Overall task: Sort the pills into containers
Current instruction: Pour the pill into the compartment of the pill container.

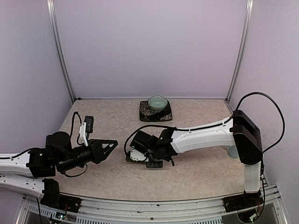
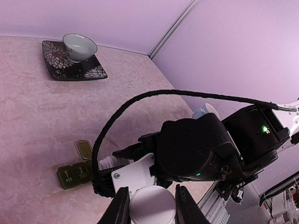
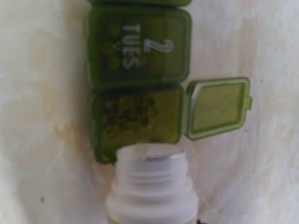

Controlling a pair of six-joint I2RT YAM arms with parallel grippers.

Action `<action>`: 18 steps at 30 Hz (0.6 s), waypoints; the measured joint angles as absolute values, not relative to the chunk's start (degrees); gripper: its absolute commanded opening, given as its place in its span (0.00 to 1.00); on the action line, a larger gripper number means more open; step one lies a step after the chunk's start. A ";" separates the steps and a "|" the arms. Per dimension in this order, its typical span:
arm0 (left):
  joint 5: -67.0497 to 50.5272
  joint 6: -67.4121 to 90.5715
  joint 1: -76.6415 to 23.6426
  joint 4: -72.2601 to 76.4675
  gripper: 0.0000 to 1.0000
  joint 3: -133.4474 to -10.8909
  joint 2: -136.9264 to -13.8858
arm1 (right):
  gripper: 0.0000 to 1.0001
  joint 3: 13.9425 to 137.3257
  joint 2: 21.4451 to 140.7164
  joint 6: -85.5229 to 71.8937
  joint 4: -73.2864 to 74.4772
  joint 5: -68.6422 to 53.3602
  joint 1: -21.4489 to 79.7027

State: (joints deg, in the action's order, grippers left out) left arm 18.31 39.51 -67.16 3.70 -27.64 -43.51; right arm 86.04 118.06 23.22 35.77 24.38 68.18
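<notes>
Left gripper: jaws narrow, clamped on a white round cap at the bottom centre of the left wrist view.
Right gripper: gripped a white bottle, its neck uncapped, at the lower centre of the right wrist view.
Containers: green strip at the centre of the top view. "2 TUES" was shut, and the next compartment's lid was swung open to the right.
Pills: blurred, in the open compartment, just beside the bottle's mouth.

The left gripper holds a round white cap between its two black fingers; just past it the big black right arm tips a white bottle by the green containers; one lid lies open; far off, a bowl sits on a dark plate.
</notes>
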 measured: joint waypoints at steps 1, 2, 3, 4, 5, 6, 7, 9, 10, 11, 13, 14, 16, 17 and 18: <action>18.31 39.48 -67.16 3.73 0.27 -27.64 -43.53 | 0.27 85.76 117.91 23.14 35.53 24.29 68.18; 18.31 39.51 -67.16 3.73 0.27 -27.64 -43.57 | 0.27 85.47 117.64 23.09 35.40 24.23 68.18; 18.31 39.51 -67.16 3.73 0.27 -27.64 -43.62 | 0.27 85.27 117.43 23.05 35.40 24.18 68.18; 18.31 39.51 -67.16 3.73 0.26 -27.64 -43.72 | 0.27 85.08 117.16 23.03 35.29 24.12 68.18; 18.33 39.51 -67.16 3.73 0.27 -27.64 -43.81 | 0.27 84.90 116.84 22.98 35.18 24.01 68.16; 18.31 39.51 -67.16 3.73 0.27 -27.64 -43.94 | 0.27 84.75 116.51 22.92 35.03 23.92 68.16; 18.31 39.51 -67.16 3.70 0.27 -27.64 -44.03 | 0.27 84.60 116.16 22.87 34.85 23.79 68.16; 18.33 39.53 -67.16 3.73 0.27 -27.64 -44.05 | 0.27 84.31 115.57 22.81 34.39 23.53 68.16; 18.33 39.53 -67.16 3.73 0.27 -27.64 -44.05 | 0.27 84.14 115.33 22.74 34.02 23.33 68.14; 18.33 39.53 -67.16 3.73 0.26 -27.64 -44.07 | 0.27 83.81 115.02 22.63 33.56 23.11 68.14; 18.33 39.55 -67.16 3.73 0.27 -27.64 -44.14 | 0.27 83.02 114.50 22.41 32.86 22.55 68.12; 18.33 39.55 -67.16 3.73 0.27 -27.64 -44.21 | 0.27 82.70 114.34 22.33 32.60 22.28 68.07; 18.33 39.57 -67.16 3.73 0.26 -27.64 -44.29 | 0.27 82.00 114.08 22.02 31.92 21.80 68.07; 18.33 39.57 -67.16 3.73 0.26 -27.64 -44.31 | 0.27 81.67 114.04 21.85 31.57 21.65 68.07; 18.33 39.59 -67.16 3.73 0.27 -27.64 -44.31 | 0.27 81.41 114.02 21.69 31.33 21.47 68.05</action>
